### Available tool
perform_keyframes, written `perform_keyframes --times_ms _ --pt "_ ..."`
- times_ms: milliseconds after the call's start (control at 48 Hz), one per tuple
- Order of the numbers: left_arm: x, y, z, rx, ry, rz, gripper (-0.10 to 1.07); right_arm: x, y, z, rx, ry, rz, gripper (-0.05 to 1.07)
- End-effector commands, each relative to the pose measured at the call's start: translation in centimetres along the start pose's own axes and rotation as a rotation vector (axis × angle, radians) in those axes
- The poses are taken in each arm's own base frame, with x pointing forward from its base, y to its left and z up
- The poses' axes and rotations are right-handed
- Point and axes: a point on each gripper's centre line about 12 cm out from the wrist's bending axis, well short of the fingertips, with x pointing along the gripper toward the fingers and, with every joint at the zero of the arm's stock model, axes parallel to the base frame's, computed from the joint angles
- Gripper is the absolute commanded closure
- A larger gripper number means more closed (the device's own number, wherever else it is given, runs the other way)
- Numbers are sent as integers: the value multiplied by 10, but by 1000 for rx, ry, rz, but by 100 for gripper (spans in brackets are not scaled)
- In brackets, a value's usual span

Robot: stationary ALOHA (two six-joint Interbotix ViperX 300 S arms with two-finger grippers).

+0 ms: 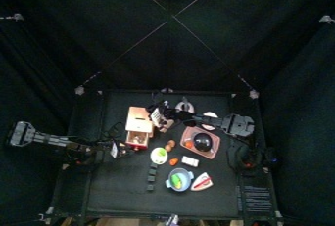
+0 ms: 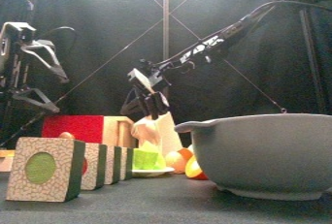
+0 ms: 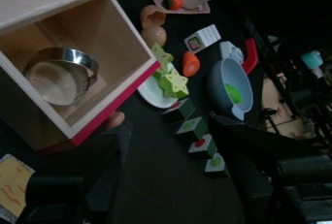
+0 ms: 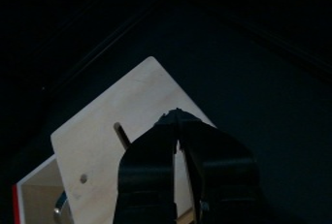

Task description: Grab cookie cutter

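Note:
A round metal ring, which I take for the cookie cutter (image 3: pixel 61 71), lies inside the open compartment of a wooden box (image 3: pixel 58 15) with a red edge. My right gripper (image 4: pixel 176 121) hangs above the box's top panel (image 4: pixel 116 141), its jaws almost together with nothing between them. In the front view the right gripper (image 2: pixel 151 102) hovers just over the box (image 2: pixel 97 129). My left gripper (image 3: pixel 169 184) stands open a little way in front of the box's open side, holding nothing. Seen from above, the left gripper (image 1: pixel 116 150) is left of the box (image 1: pixel 137 122).
A grey bowl (image 2: pixel 259 155) stands near the front right. A row of wooden blocks (image 2: pixel 46 168) sits front left. A white plate with a green star shape (image 3: pixel 162 80) lies beside the box. A pink tray (image 1: pixel 199 142) is right of it.

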Motion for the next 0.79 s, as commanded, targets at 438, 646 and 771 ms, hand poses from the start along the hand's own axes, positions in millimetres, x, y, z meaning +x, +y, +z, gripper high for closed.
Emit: perform_keyframes --times_ms 438,646,771 --pt "-25 10 13 158 -167 -50 2 -42 122 -12 53 54 79 76" --pt "-28 33 32 93 -267 80 2 -25 133 -32 45 91 76 50" --pt "-34 45 45 55 -363 146 2 -19 137 -41 36 113 50 45"
